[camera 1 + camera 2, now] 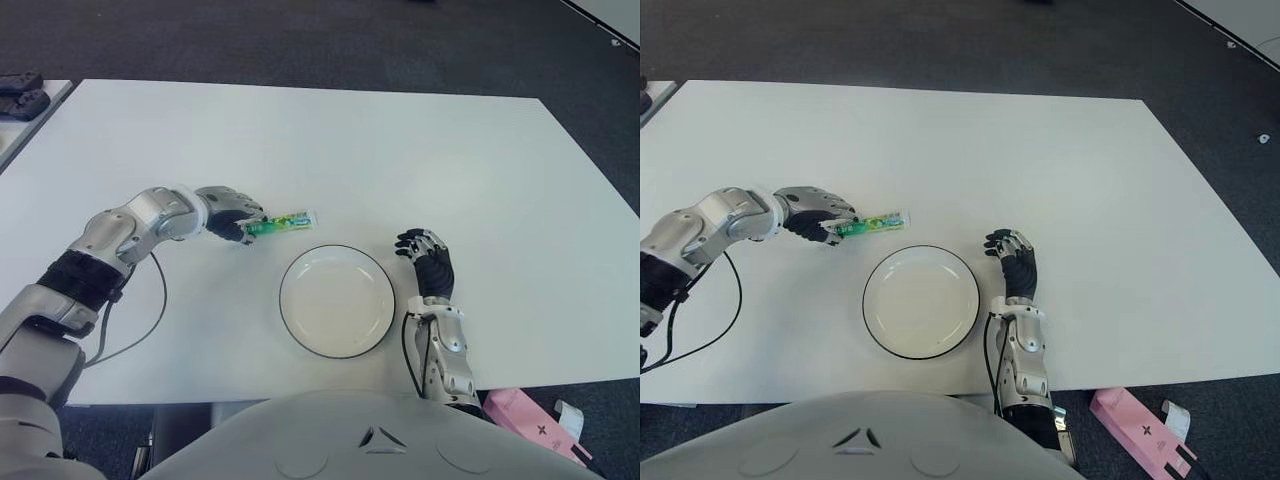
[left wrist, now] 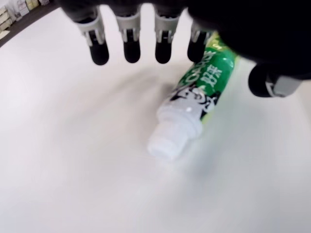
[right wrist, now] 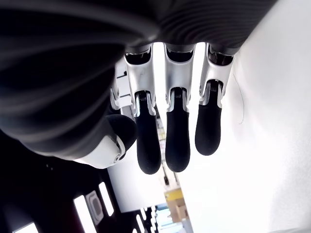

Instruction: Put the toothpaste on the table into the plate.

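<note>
A green and white toothpaste tube (image 1: 287,220) lies flat on the white table (image 1: 400,150), just beyond the plate's far left rim. My left hand (image 1: 236,224) is over the tube's capped end. In the left wrist view its fingers (image 2: 131,46) hang on one side of the tube (image 2: 201,85) and the thumb on the other, spread and not closed on it. The white cap (image 2: 171,136) rests on the table. The white plate (image 1: 283,300) with a dark rim sits near the table's front edge with nothing in it. My right hand (image 1: 427,258) shows idle to the right of the plate, fingers relaxed.
A black cable (image 1: 150,320) loops on the table beside my left arm. Dark objects (image 1: 20,95) lie on another surface at the far left. A pink box (image 1: 530,425) sits on the floor at the lower right.
</note>
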`<state>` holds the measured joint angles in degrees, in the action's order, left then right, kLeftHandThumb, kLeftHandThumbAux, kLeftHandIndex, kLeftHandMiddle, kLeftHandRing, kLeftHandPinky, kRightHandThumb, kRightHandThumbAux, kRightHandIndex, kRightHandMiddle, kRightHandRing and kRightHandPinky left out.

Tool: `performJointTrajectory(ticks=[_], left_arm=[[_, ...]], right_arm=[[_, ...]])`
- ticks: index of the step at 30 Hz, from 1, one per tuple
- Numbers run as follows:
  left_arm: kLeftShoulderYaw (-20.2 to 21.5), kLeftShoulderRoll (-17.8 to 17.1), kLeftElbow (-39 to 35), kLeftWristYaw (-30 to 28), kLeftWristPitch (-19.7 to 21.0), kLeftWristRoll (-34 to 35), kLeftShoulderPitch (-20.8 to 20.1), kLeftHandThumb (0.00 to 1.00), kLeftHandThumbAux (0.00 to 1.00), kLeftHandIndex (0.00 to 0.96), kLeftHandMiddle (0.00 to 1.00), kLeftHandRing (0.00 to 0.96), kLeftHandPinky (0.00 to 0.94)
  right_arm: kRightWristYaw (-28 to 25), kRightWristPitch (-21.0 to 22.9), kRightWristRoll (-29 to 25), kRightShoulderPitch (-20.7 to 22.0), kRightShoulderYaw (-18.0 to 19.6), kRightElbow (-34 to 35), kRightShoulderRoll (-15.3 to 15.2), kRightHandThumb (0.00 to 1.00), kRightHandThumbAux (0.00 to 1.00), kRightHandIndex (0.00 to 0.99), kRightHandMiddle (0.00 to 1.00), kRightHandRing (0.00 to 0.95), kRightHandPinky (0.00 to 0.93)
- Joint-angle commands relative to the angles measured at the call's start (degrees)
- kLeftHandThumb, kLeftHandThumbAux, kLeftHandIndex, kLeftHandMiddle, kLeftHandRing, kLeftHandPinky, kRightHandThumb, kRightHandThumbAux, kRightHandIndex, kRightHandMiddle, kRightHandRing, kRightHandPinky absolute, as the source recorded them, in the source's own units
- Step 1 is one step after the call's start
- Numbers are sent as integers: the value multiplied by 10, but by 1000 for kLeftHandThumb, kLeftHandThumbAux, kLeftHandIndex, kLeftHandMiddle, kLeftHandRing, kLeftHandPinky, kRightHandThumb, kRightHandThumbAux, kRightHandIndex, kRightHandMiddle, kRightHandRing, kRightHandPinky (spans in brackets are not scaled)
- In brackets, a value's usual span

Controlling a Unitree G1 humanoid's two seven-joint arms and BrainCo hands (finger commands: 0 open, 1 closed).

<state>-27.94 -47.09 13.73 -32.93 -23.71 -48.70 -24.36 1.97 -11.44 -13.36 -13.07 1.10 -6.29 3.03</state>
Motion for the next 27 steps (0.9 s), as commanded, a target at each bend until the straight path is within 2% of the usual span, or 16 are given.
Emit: performJointTrajectory(ticks=[1, 6, 11, 14, 19, 27], left_arm=[[-2, -10, -15, -20, 4, -6, 15, 501, 180, 0, 0, 0, 15], [7, -27, -47, -25, 13, -6, 38, 493, 183, 0, 0, 0, 17], [4, -29, -44, -11, 21, -23, 50, 488, 184, 0, 0, 0, 7], [-5, -19, -27, 8, 32, -46, 50, 483, 180, 0, 0, 0, 2], [-24, 8, 22, 71, 60, -95, 52, 468, 168, 0, 0, 0, 0], [-23, 24, 27, 118, 100, -111, 79, 455, 163, 0, 0, 0, 0]], right_arm=[[9, 19, 3, -9, 3, -13, 23, 704, 728, 429, 503, 495, 492], [15, 22, 6, -16, 1, -5, 24, 703, 727, 429, 506, 496, 491], [17, 26, 9, -23, -1, 3, 23, 703, 727, 429, 509, 497, 492], [16, 27, 8, -28, -1, 7, 23, 704, 727, 429, 510, 499, 495], [11, 22, 5, -35, -1, 10, 23, 705, 727, 429, 508, 500, 493], [6, 18, 8, -43, 0, 11, 20, 705, 727, 429, 504, 497, 489]])
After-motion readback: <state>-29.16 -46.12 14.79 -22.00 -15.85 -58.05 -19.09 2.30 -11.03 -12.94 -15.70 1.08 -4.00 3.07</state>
